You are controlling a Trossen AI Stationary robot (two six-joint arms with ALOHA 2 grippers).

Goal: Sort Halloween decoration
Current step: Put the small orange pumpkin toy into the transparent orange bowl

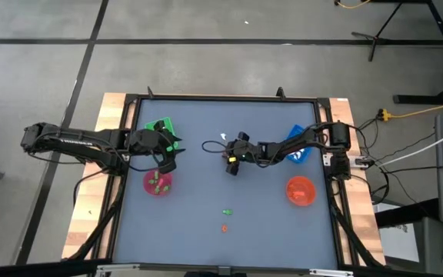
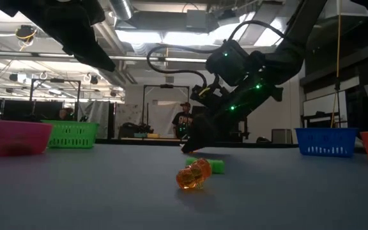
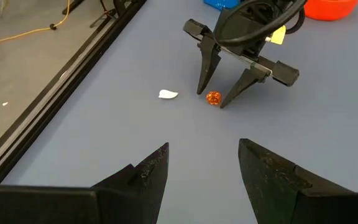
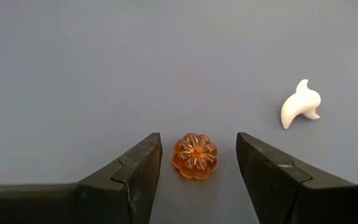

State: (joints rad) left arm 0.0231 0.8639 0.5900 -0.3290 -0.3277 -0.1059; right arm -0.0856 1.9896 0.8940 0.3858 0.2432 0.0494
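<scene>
Worktop (image 1: 206, 223): grey-blue, framed in black, workshop room behind.
Right end effector (image 3: 215, 104): down at mid-worktop, fingers spread, straddling an orange pumpkin figure (image 4: 195, 155), nothing gripped.
White ghost figure (image 4: 301, 105): lying just beside them.
Left end effector (image 3: 202, 171): high by the green basket, fingers apart, empty.
Near edge: green figure (image 1: 227, 211) and another orange figure (image 1: 224, 228) loose.
</scene>
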